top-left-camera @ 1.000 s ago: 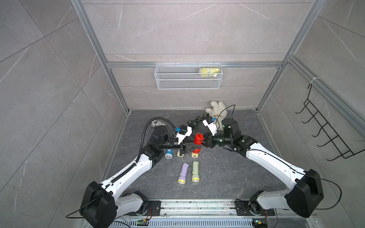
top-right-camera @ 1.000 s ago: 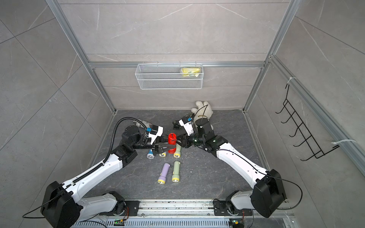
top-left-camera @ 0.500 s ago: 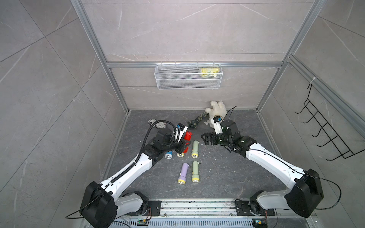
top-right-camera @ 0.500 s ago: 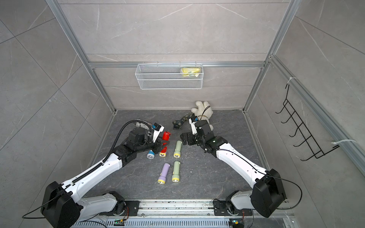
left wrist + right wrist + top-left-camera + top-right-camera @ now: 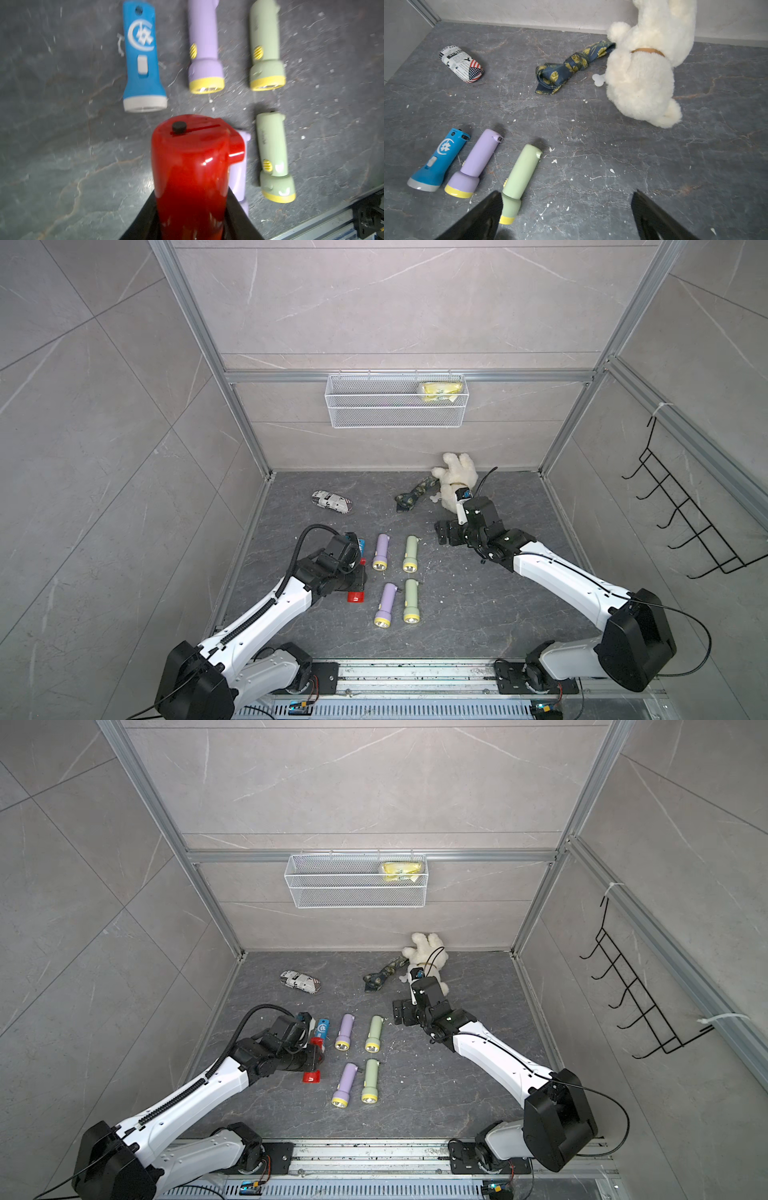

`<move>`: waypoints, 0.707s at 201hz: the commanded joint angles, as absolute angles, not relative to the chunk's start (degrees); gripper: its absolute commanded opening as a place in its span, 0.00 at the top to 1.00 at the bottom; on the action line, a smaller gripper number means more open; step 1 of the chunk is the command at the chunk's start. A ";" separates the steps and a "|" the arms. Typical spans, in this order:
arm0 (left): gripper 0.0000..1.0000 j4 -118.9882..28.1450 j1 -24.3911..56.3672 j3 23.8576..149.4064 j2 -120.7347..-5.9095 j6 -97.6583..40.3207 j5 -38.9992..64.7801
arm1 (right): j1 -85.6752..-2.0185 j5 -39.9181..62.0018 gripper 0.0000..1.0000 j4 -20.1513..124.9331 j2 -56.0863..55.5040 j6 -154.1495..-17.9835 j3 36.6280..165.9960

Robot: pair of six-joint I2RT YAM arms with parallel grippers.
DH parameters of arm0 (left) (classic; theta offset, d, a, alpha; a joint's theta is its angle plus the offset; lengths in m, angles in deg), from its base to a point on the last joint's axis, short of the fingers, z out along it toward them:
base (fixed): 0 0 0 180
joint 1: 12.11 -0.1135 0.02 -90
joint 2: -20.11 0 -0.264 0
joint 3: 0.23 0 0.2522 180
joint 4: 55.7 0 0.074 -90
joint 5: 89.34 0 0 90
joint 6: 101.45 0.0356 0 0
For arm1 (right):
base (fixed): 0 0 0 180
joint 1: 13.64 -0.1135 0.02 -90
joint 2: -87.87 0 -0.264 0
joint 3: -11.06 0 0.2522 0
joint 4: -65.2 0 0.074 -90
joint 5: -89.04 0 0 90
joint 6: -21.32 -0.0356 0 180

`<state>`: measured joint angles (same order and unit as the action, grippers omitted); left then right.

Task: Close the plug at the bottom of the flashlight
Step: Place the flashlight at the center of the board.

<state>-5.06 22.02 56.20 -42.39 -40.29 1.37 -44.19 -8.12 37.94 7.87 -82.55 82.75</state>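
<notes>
My left gripper (image 5: 192,218) is shut on the body of the red flashlight (image 5: 191,176). Its bottom end faces the left wrist camera, and a round black plug (image 5: 179,127) sits in that end face. In both top views the red flashlight (image 5: 356,596) (image 5: 311,1076) is low at the left of the floor, beside the front purple flashlight (image 5: 386,603). My right gripper (image 5: 444,533) (image 5: 565,195) hangs open and empty at the right, near the plush toy; its fingers (image 5: 488,209) frame bare floor.
On the floor lie a blue flashlight (image 5: 361,545), two purple ones (image 5: 345,1031) and two green ones (image 5: 410,553). Further back are a white plush toy (image 5: 455,483), a knotted tie (image 5: 413,495) and a printed case (image 5: 331,502). A wire basket (image 5: 395,400) hangs on the back wall, with a hook rack (image 5: 685,522) on the right wall.
A second ago both grippers met at the red flashlight mid-floor. The right gripper has opened and drawn back right. The left arm has carried the flashlight down towards the front left.
</notes>
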 commanded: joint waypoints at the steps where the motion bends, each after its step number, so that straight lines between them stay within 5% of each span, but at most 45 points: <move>1: 1.00 -1.65 22.24 54.23 -42.39 -46.19 1.03 | -43.86 -9.13 0.01 39.49 9.91 -81.95 81.43; 87: 1.00 -9.41 22.21 50.62 -53.28 -46.04 7.93 | -43.54 -10.45 0.00 39.41 11.67 -81.78 80.87; 102: 0.77 -10.18 22.17 50.71 -55.30 -45.17 9.58 | -43.60 -10.93 0.00 39.68 12.06 -81.87 80.70; 135: 0.75 -9.43 22.08 52.24 -58.32 -43.97 10.13 | -43.44 -11.61 0.00 39.92 12.94 -81.78 80.20; 142: 0.63 -8.87 22.08 52.77 -58.91 -43.68 9.94 | -43.48 -11.68 0.01 40.03 13.07 -81.70 80.04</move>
<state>-9.21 22.02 50.74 -57.17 -45.43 7.89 -43.75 -10.19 38.49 11.28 -82.53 80.94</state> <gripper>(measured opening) 0.392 0.994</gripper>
